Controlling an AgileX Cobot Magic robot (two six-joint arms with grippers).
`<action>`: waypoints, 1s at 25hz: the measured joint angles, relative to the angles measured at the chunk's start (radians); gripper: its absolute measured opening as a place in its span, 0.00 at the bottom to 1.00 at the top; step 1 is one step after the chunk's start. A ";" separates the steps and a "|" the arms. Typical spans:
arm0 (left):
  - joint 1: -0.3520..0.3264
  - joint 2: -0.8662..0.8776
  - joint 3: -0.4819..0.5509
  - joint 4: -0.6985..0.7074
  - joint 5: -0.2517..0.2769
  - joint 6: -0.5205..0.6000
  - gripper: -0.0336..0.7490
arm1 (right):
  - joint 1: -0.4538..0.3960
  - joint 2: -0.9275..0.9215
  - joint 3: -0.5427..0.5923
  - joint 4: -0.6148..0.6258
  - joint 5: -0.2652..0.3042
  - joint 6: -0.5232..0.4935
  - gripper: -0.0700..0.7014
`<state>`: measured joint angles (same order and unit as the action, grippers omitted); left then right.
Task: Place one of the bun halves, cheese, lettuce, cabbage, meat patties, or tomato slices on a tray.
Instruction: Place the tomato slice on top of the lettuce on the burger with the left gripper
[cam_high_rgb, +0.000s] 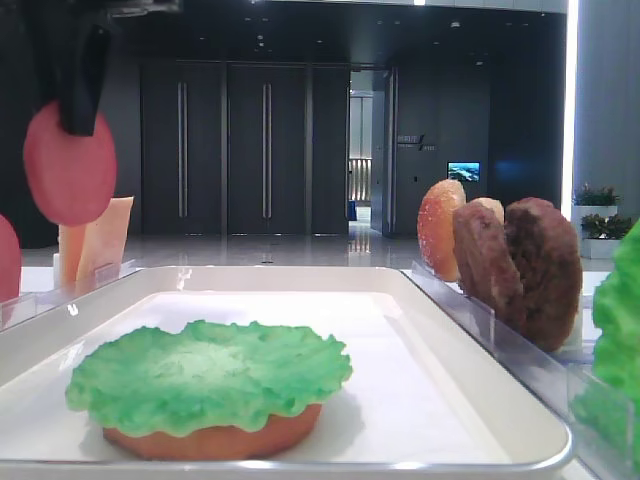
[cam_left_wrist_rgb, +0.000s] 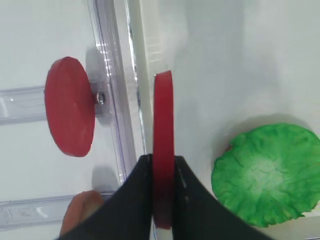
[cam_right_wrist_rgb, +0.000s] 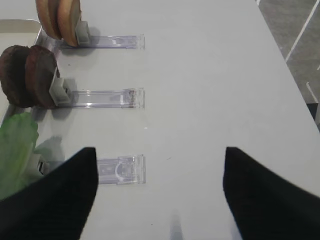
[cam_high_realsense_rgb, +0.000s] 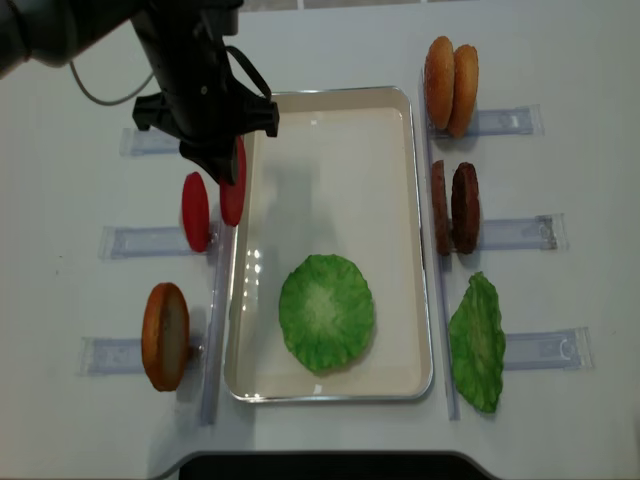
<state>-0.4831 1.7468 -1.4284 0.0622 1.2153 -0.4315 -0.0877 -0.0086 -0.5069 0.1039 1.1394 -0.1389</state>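
From my right wrist camera I see my open right gripper (cam_right_wrist_rgb: 160, 200) over the white table (cam_right_wrist_rgb: 210, 75), with three clear racks (cam_right_wrist_rgb: 120, 99) at its left edge holding buns (cam_right_wrist_rgb: 61, 17), patties (cam_right_wrist_rgb: 27, 76) and a lettuce leaf (cam_right_wrist_rgb: 15, 150), the tray (cam_right_wrist_rgb: 20, 25) corner just behind.

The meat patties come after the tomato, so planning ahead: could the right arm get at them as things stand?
Probably yes. The meat patties stand upright in their clear rack beside the tray, nothing over them, and the right claw hangs open and empty nearby.
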 joint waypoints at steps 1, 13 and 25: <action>0.000 -0.012 0.000 -0.006 0.000 0.000 0.12 | 0.000 0.000 0.000 0.000 0.000 0.000 0.74; 0.000 -0.106 0.001 -0.206 0.006 0.153 0.12 | 0.000 0.000 0.000 0.000 0.000 0.000 0.74; 0.000 -0.106 0.001 -0.371 0.007 0.312 0.12 | 0.000 0.000 0.000 0.000 0.000 0.000 0.74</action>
<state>-0.4831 1.6405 -1.4274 -0.3085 1.2223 -0.1199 -0.0877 -0.0086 -0.5069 0.1039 1.1394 -0.1389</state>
